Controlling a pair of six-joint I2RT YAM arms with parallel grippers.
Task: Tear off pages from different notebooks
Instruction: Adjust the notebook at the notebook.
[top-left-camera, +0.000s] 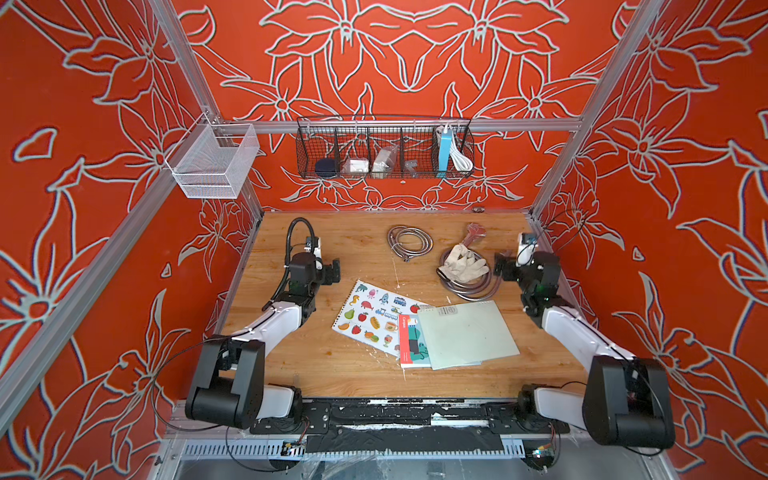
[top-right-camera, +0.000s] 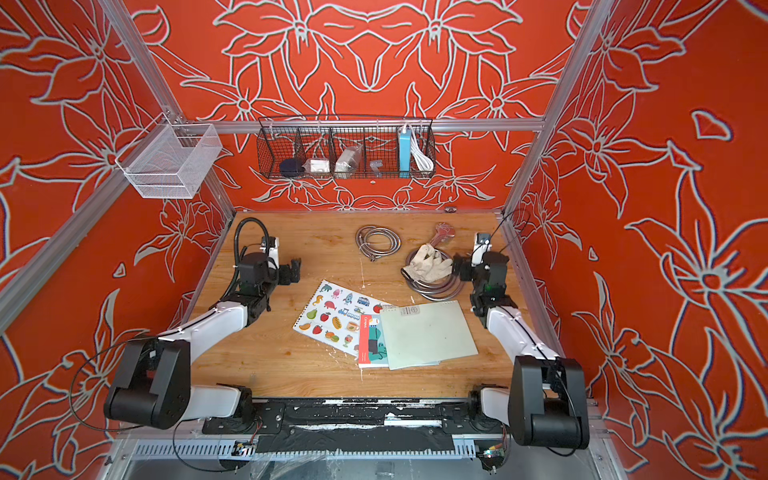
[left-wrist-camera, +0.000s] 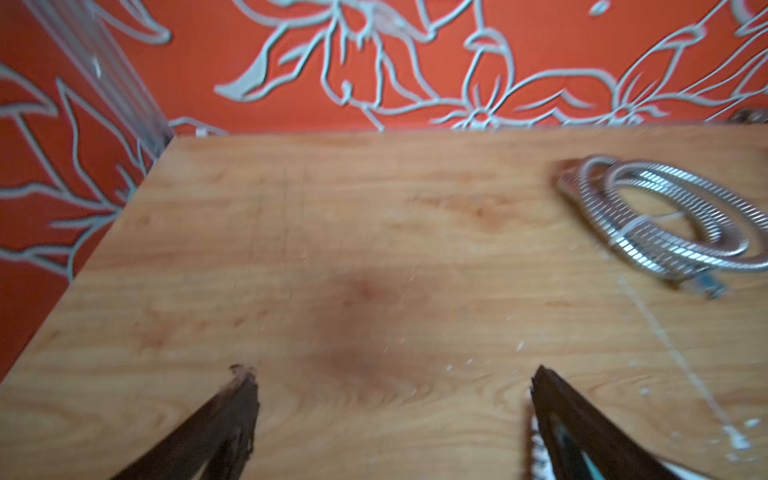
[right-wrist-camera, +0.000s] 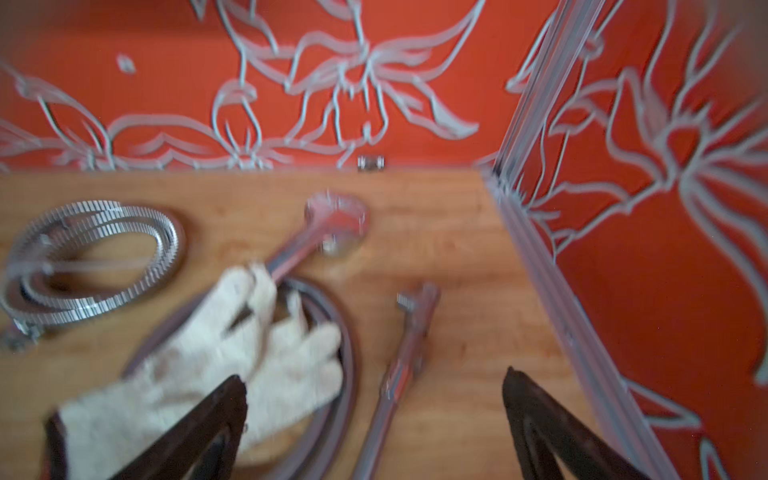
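We see the three notebooks (top-left-camera: 465, 332) overlapping near the centre of the counter (top-left-camera: 291, 365), the grey-green one uppermost. The left hand (top-left-camera: 333, 270), at 10 o'clock of them, and the right hand (top-left-camera: 500, 266), at 2 o'clock beside the glove (top-left-camera: 463, 264), both hang spread and empty.

1. Red walls (top-left-camera: 415, 50) with pale flower outlines surround the wooden tabletop (top-left-camera: 324, 365).
2. Above its far edge hangs a black wire basket (top-left-camera: 411, 141).
3. A white mesh basket (top-left-camera: 208, 166) hangs above its far left corner.
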